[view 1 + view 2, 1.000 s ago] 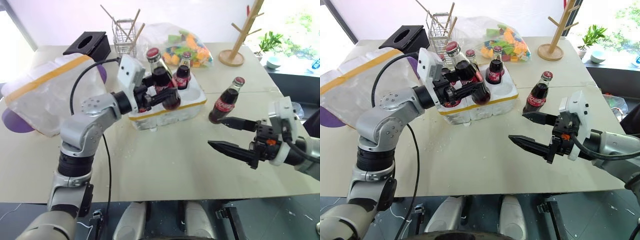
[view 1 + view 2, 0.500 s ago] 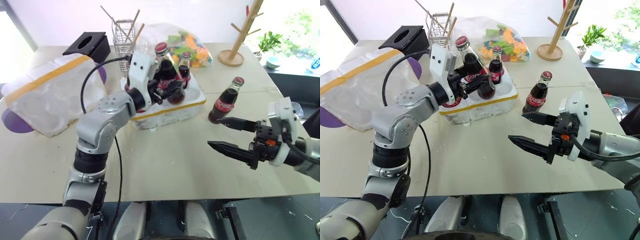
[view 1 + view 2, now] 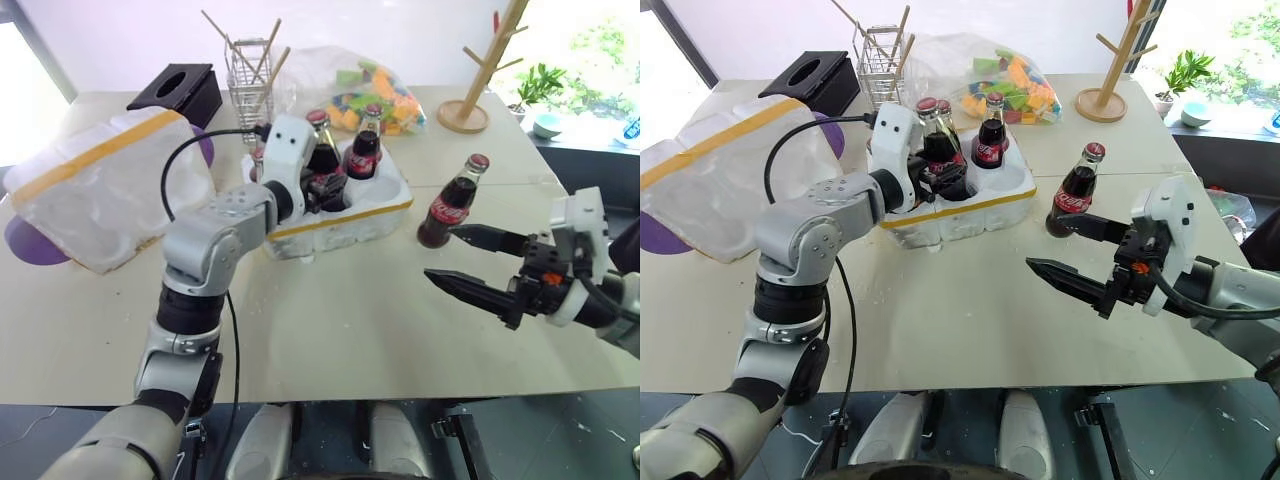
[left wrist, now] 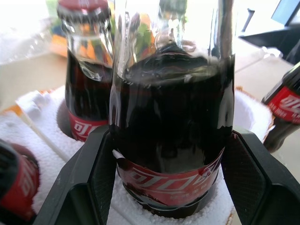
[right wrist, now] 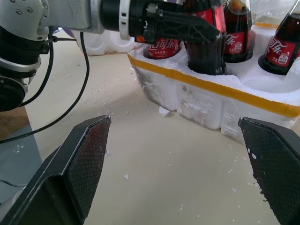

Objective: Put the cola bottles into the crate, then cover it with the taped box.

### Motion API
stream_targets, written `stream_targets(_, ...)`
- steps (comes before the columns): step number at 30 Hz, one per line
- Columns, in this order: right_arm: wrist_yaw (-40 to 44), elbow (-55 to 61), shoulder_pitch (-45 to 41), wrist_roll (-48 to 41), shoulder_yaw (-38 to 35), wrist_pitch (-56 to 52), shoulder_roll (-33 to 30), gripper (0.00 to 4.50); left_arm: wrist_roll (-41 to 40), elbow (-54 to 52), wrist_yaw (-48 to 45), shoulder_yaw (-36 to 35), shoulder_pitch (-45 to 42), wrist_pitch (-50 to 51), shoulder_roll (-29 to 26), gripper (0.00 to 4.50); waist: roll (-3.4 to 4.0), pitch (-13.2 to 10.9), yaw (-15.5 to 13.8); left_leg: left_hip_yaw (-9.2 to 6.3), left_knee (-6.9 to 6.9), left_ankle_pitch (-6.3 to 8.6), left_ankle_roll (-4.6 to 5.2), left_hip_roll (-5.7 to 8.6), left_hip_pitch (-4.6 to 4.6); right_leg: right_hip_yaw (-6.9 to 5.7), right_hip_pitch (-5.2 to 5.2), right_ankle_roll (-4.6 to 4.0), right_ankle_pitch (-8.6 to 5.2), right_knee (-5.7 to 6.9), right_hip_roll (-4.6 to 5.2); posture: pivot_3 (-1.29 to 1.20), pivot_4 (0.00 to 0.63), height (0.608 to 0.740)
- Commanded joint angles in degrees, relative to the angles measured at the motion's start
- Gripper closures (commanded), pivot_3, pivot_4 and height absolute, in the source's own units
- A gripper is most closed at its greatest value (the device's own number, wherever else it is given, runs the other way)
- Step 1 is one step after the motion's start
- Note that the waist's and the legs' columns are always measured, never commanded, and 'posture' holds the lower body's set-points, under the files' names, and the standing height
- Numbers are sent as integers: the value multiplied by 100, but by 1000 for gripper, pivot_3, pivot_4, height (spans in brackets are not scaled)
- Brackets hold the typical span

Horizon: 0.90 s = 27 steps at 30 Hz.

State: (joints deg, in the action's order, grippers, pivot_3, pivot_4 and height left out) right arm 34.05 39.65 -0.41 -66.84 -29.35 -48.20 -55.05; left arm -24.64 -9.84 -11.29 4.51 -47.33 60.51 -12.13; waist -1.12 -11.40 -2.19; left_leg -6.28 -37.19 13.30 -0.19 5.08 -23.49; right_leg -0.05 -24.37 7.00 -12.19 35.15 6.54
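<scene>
Cola bottle [image 4: 171,140] sits clamped in the left gripper [image 4: 171,178] over a crate [image 3: 970,205] well — best seated fully upright before release — right gripper [image 3: 1068,250] wide open, empty.

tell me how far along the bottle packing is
Well past midway. Done: several cola bottles stand in the crate. In hand: the left gripper holds a bottle whose base sits in a well. Left: one bottle stands on the table by the open right gripper, and the taped box lies off to the left, not yet covering the crate.
</scene>
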Motion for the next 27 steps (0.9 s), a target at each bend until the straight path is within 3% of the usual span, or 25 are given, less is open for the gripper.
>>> stream_targets(1, -81, 138, -90, -14, -40, 147, 32, 0, 63, -66, -158, 8, -197, -19, -79, 499, 0, 0, -5, -1, 0, 0, 0, 0, 0, 0, 0, 0, 0, 0, 0, 0, 150, 740)
stream_targets(2, -94, 138, -94, -15, -36, 150, 34, 0, 75, -68, -200, 23, -211, -20, -100, 40, 0, 0, -4, -1, 0, 0, 0, 0, 0, 0, 0, 0, 0, 1, 0, 0, 150, 740)
stream_targets(9, -153, 172, -44, -45, -56, 156, 52, 0, -45, -333, -785, -63, -163, -415, -332, 40, 3, 2, -6, -3, -2, -3, -5, -3, 5, 0, 2, -11, 3, 4, -3, 0, 150, 740)
stream_targets(14, -57, 82, 7, 4, -157, 140, -20, 0, -505, -593, -1488, -576, -302, -947, -525, 40, 3, 2, -6, -2, 1, -3, -5, -2, 2, 0, 1, -8, 3, -2, 0, 0, 150, 740)
stream_targets(20, 149, -339, -7, 385, -224, 202, -112, 0, -1283, -654, -2894, -1128, -498, -1328, -1395, 40, 5, 3, 0, 1, -1, -3, -5, -2, 2, 0, 1, -22, -4, -2, 0, 0, 150, 740)
stream_targets(27, -159, -1289, -306, 1316, 56, 316, 3, 0, -1783, -29, -4773, -1495, -275, -1325, -3131, 40, 6, 3, 27, 4, 2, -3, -4, -3, 6, 1, 1, -28, -8, 1, -3, 0, 150, 740)
